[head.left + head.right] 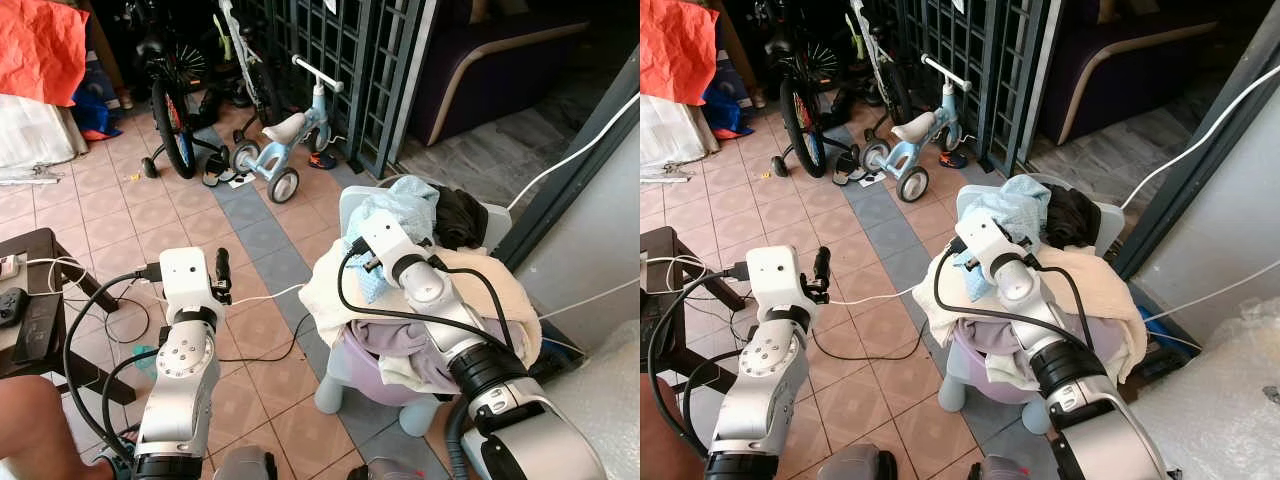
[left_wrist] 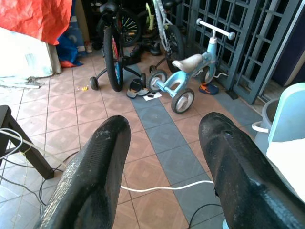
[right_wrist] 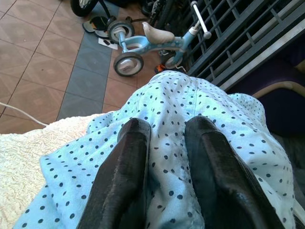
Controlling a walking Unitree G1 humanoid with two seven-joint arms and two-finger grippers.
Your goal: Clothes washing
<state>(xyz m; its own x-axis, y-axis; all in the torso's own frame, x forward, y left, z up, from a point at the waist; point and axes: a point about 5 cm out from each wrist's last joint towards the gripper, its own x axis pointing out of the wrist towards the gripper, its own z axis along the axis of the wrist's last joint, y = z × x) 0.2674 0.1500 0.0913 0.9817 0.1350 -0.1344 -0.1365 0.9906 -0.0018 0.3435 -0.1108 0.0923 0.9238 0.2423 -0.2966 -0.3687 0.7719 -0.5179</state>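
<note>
At the far left of the head views, an orange sheet hangs over a white bundle, and a dark desk below carries a black device and white cables. The left end effector is raised over the tiled floor, away from the laundry; in its wrist view its 2 black fingers stand well apart — released, holding nothing. A white cable runs across the floor beneath them.

Further back stands a black bicycle with training wheels, and just to its right a light-blue balance bike with a white seat, near a dark metal grille. A few sandals lie on the floor between the 2 bikes.

To the right sits a light-blue and lilac plastic chair, heaped with clothes: a cream towel draped over the pile, a light-blue dotted garment on top, and a black garment just beside it. The right end effector rests on the dotted garment at the top of the heap; its 2 fingers lie close together, pressed into the cloth — whether fabric is pinched between them, I cannot tell.
</note>
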